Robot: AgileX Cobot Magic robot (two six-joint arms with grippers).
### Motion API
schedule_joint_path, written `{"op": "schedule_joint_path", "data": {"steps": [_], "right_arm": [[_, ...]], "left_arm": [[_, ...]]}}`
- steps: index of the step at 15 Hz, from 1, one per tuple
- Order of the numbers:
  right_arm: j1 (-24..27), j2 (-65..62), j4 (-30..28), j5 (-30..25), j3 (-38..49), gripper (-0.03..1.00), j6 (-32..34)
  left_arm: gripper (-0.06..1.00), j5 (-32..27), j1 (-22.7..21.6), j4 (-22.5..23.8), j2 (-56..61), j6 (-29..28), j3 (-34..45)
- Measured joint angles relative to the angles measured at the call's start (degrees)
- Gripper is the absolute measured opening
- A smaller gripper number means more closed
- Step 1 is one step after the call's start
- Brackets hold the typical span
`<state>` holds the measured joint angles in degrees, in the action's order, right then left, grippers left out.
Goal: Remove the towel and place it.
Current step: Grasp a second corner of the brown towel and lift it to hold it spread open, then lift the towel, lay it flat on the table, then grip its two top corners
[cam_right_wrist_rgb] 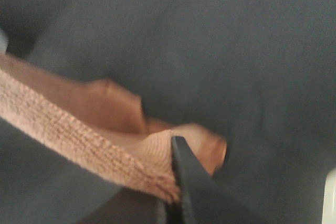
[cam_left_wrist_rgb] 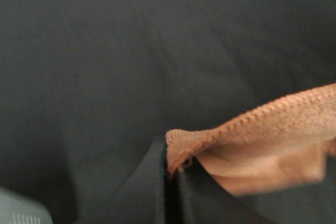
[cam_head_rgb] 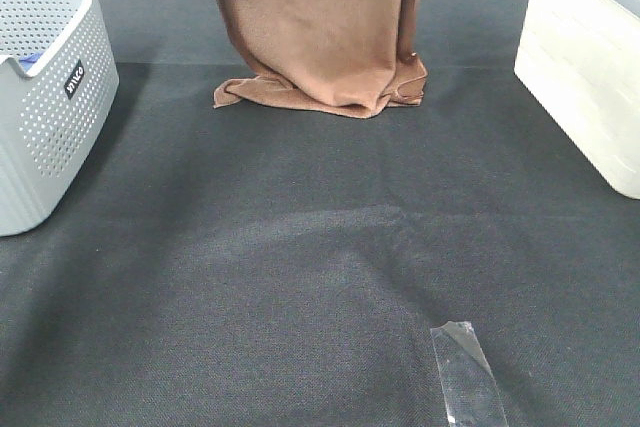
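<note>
1. The only lettering I can find is in the exterior high view, at the left edge of the frame. It is a small black rectangular label [cam_head_rgb: 74, 78] on the outer wall of the light grey perforated plastic laundry basket [cam_head_rgb: 45, 137].
2. The label carries one short word in white capital letters. It is set slantwise, climbing toward the upper right, near the basket's corner and a little below its rim.
3. On my screen the letters are too small and soft to spell out with certainty, so I won't name the word.
4. Both wrist views are blurred and give me nothing legible.
</note>
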<state>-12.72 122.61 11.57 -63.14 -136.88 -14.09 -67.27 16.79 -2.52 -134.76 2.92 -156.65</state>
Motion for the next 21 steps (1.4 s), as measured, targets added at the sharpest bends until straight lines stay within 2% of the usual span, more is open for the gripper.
{"op": "schedule_joint_path", "data": {"steps": [3,6,8,10,14,21], "right_arm": [[0.00,-3.04,-0.34,-6.02,0.00,0.01,1.38],[0.00,-5.21,-0.74,-6.70,0.00,0.01,4.13],[0.00,-8.71,-0.80,-6.65,3.44,0.01,5.39],[-0.06,-15.01,-1.03,-6.65,12.15,0.01,5.84],[-0.52,-30.31,0.17,-6.65,34.32,0.01,6.53],[-1.26,-56.49,7.10,-6.36,67.38,0.01,10.49]], "left_arm": [[0.00,-2.18,0.00,-1.20,2.69,0.06,0.00],[0.00,-2.23,0.00,-3.44,5.10,-0.92,0.63],[0.00,-2.23,0.00,-4.30,9.17,-1.60,6.70],[0.00,-2.12,0.23,-6.02,16.56,-1.72,19.37],[0.00,-1.83,0.97,-9.45,34.72,-1.03,49.79],[0.00,0.00,1.38,-16.44,65.32,-3.50,87.66]]}}
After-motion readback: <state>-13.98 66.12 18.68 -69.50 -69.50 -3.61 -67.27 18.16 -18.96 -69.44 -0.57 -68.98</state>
